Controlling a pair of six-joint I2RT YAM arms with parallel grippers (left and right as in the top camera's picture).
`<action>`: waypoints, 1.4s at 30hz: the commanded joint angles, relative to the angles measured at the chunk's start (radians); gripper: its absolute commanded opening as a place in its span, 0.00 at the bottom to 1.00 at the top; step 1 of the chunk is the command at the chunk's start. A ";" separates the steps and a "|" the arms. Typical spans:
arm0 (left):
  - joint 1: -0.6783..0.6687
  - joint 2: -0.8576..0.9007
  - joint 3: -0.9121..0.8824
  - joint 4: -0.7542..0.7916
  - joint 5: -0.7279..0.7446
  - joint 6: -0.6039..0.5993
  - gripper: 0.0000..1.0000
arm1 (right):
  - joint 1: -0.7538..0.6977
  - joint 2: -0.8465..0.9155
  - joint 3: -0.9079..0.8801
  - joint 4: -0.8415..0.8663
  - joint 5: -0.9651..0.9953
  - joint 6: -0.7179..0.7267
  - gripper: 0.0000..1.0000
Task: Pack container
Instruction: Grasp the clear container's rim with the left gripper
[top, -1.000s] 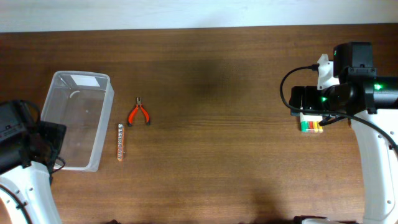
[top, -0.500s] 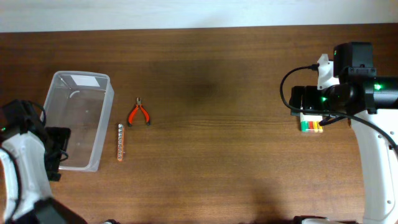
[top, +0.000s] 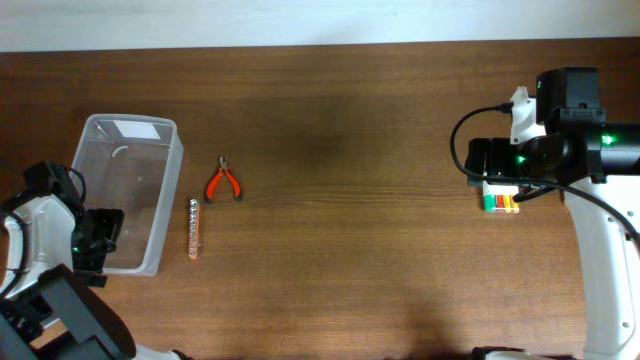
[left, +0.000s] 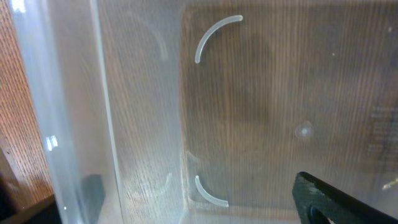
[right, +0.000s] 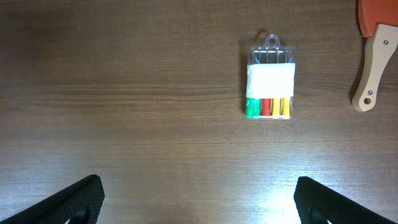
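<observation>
Between wide-spread, empty left gripper (left: 205, 199) jaws, straddling the container (left: 261, 93) wall; hovering right gripper (right: 200, 202) wide-spread, empty, behind marker pack (right: 270, 84).

Bright even light, sharp, glare on container (left: 249, 112)

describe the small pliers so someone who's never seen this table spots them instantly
Find the clear container at the left of the table. Two things lie right of it. The pliers are the farther one, with orange handles, unlike the slim pale strip nearest the bin.
</observation>
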 joint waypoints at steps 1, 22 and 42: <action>0.005 0.010 -0.004 0.002 -0.058 -0.009 0.91 | 0.009 0.002 0.023 0.003 0.013 -0.010 0.99; 0.005 0.011 -0.053 0.056 -0.067 -0.009 0.69 | 0.009 0.002 0.023 -0.002 0.012 -0.010 0.99; 0.005 0.011 -0.053 0.063 -0.008 -0.009 0.14 | 0.009 0.002 0.023 -0.005 0.013 -0.010 0.99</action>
